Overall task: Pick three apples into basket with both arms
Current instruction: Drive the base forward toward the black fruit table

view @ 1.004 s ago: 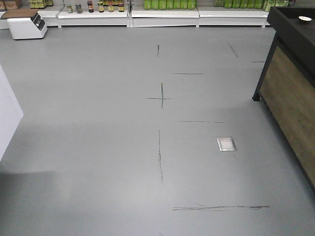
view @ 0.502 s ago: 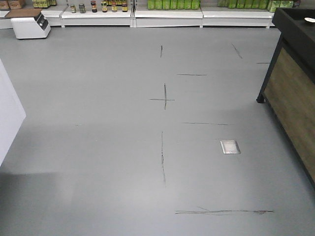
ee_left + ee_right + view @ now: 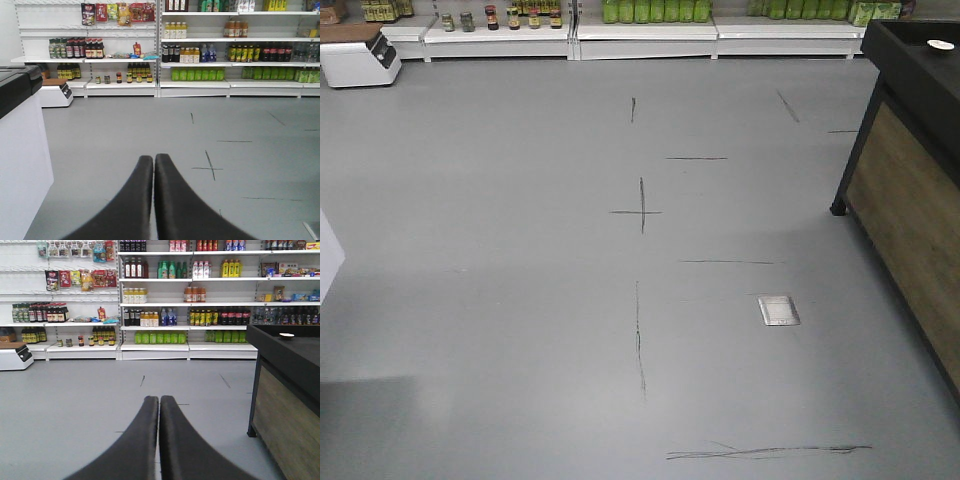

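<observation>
No apples and no basket show in any view. My left gripper is shut and empty, its two black fingers pressed together, held above grey floor and facing the store shelves. My right gripper is shut and empty too, fingers together, also above the floor. Neither gripper shows in the front view, which holds only floor, shelves and a counter.
A black and wood counter stands at the right, also in the right wrist view. A white cabinet stands at the left. White shelves of bottles line the far wall. A white box and a floor plate lie ahead.
The front view has shifted: the shelves and floor marks slid slightly, the white cabinet at the left has mostly left the frame, and the counter sits a little nearer.
</observation>
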Motion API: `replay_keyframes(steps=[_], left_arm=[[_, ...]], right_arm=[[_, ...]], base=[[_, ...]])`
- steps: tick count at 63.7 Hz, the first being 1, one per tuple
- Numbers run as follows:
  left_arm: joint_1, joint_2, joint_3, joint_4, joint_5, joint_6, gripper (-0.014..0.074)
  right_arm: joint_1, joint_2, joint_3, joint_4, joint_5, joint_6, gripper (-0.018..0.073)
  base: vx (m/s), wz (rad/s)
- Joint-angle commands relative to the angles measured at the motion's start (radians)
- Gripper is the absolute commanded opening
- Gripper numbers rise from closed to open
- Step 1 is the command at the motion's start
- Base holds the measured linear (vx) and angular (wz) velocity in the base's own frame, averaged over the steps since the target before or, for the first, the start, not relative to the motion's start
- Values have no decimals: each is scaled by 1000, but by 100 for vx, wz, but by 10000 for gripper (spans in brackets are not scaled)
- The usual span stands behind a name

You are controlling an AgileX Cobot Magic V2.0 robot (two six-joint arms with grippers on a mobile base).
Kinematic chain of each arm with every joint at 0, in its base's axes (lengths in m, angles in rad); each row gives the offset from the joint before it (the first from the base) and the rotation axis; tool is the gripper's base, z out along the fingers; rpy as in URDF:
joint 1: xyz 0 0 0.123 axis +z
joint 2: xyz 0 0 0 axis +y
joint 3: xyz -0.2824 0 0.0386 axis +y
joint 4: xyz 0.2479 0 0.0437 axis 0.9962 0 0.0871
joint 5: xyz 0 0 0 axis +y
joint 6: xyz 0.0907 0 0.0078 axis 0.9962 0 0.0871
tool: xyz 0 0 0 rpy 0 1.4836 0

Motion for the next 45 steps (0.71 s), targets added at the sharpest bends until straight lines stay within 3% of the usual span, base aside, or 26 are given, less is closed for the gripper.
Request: replay_keyframes(steps=[1, 45], left_arm=[[-2, -4, 24, 1, -73, -1, -7], [-2, -4, 24, 1, -73, -1, -7]], right_arm=[[-5, -11, 15, -6, -70, -2, -4], [-5, -11, 15, -6, -70, -2, -4]], base=[[17, -11], [18, 6]])
